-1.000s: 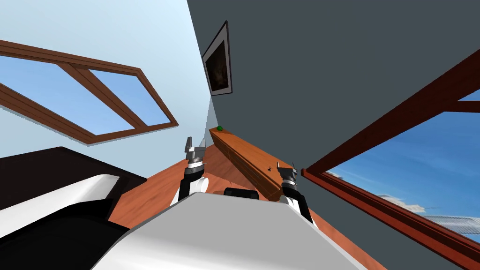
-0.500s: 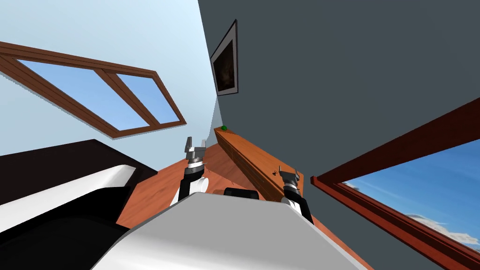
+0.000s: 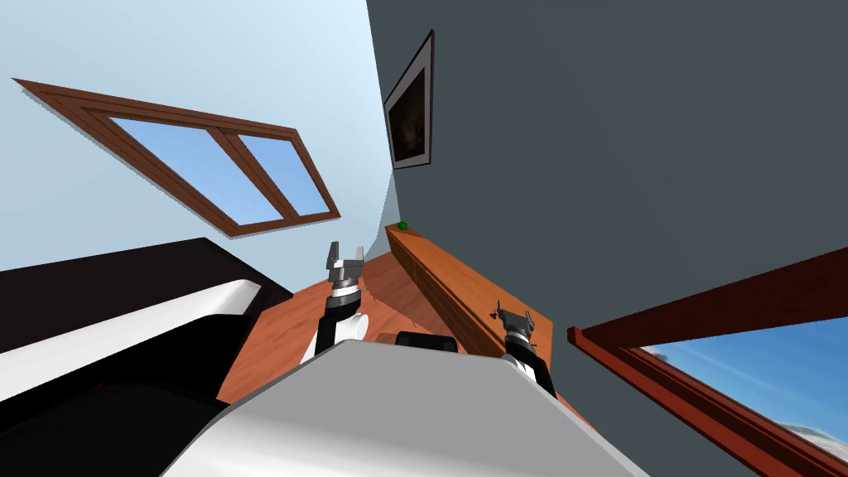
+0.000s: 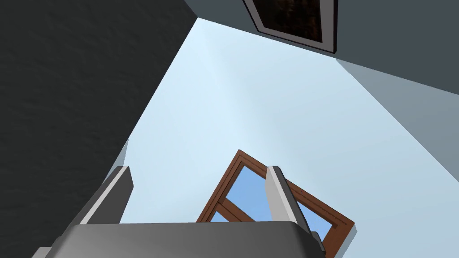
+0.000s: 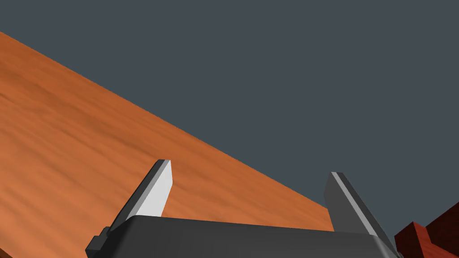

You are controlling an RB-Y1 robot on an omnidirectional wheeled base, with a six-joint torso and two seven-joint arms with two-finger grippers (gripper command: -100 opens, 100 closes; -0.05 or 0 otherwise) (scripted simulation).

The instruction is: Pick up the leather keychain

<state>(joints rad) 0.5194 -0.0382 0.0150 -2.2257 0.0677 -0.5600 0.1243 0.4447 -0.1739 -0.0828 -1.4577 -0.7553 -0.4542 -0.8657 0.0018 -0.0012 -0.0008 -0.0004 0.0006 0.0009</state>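
Jaws stand apart on both: right gripper [image 3: 514,314] over the near end of the wooden tabletop [image 3: 447,277] along the grey wall [image 3: 621,166], left gripper [image 3: 348,249] raised off its front edge. The keychain [image 3: 497,314], a dark speck too small to make out, lies just beside the right gripper. A green ball [image 3: 402,225] sits at the far end.

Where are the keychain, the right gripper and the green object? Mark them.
keychain [image 3: 496,314], head view: its small dark body.
right gripper [image 5: 249,167], right wrist view: between the open fingertips.
green object [image 3: 402,225], head view: its middle.
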